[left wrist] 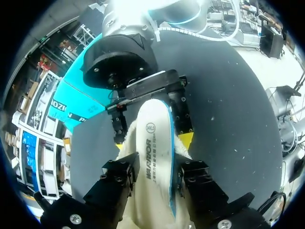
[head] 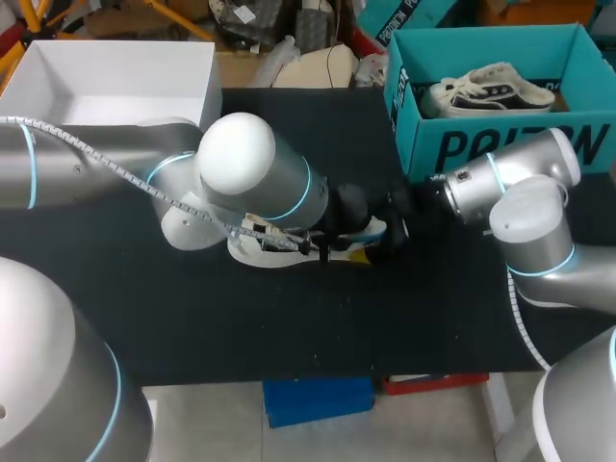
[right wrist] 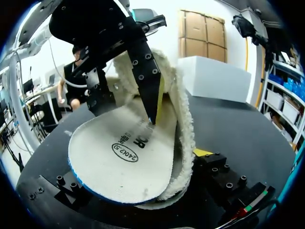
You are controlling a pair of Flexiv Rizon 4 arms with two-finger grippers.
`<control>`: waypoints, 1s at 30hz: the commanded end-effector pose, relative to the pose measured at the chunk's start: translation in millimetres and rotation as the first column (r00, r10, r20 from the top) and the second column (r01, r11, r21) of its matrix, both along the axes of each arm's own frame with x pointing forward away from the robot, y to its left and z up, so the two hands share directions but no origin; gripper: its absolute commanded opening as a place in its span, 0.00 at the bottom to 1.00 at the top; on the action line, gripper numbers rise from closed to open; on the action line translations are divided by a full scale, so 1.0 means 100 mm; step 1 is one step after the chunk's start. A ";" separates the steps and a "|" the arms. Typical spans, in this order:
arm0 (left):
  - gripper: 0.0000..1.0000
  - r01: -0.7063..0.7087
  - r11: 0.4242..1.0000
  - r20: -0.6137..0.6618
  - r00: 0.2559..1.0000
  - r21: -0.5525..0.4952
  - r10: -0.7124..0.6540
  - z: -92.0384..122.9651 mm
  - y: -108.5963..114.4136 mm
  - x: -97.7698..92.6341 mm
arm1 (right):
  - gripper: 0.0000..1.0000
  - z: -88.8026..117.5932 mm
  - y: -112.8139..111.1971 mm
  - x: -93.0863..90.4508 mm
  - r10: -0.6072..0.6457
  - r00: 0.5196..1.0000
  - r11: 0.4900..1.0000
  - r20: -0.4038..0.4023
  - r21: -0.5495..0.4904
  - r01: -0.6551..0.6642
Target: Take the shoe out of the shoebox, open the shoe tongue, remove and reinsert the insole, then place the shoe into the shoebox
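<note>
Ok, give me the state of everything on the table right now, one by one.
Shoe: out of the box, on the table.
Insole: partly out of the shoe.
Left gripper: shut on the shoe.
Right gripper: at the shoe, open.
Shoebox: open.
Other shoe: in the shoebox.
White box: open.

left arm [head: 115, 159] and right arm [head: 510, 178] meeting over white shoe [head: 262, 250], teal shoebox [head: 500, 146] holding 1 sneaker [head: 491, 91], white box [head: 115, 69]
</note>
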State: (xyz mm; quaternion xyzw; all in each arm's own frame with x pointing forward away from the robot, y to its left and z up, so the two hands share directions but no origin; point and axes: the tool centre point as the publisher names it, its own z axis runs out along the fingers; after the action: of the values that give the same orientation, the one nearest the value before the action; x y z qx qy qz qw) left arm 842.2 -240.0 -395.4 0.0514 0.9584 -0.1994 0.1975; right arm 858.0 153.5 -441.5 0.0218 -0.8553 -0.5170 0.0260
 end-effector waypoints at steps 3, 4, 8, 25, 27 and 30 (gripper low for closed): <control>0.38 -0.007 1.000 0.025 1.000 -0.019 0.007 -0.03 -0.11 -0.01 | 0.00 -0.03 0.00 -0.01 -0.001 1.000 1.000 -0.001 -0.002 0.001; 0.38 -0.001 1.000 0.026 1.000 -0.030 0.002 -0.02 -0.12 -0.01 | 0.00 -0.03 0.00 -0.01 -0.001 1.000 1.000 -0.001 -0.002 0.001; 0.37 -0.004 1.000 0.039 0.999 -0.023 0.005 -0.02 -0.14 0.00 | 0.00 -0.03 0.00 -0.01 -0.001 1.000 1.000 -0.001 -0.002 0.001; 0.00 -0.002 0.998 0.003 1.000 -0.060 0.002 0.19 0.07 -0.10 | 0.00 -0.03 0.00 -0.01 -0.001 1.000 1.000 -0.001 -0.002 0.001; 0.00 -0.009 0.996 -0.006 1.000 -0.089 0.008 0.30 0.16 -0.17 | 0.00 -0.03 0.00 -0.01 -0.001 1.000 1.000 -0.001 -0.002 0.001; 0.00 -0.006 0.987 -0.038 0.999 -0.158 0.000 0.53 0.25 -0.28 | 0.00 -0.03 0.00 -0.01 -0.001 1.000 1.000 -0.001 -0.002 0.001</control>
State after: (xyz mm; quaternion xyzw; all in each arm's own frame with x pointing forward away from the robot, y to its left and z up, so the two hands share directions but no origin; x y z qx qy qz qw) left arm 829.0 -246.4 -370.3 0.0255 0.9490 -0.2491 0.1918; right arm 858.2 153.7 -441.3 0.0216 -0.8553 -0.5171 0.0261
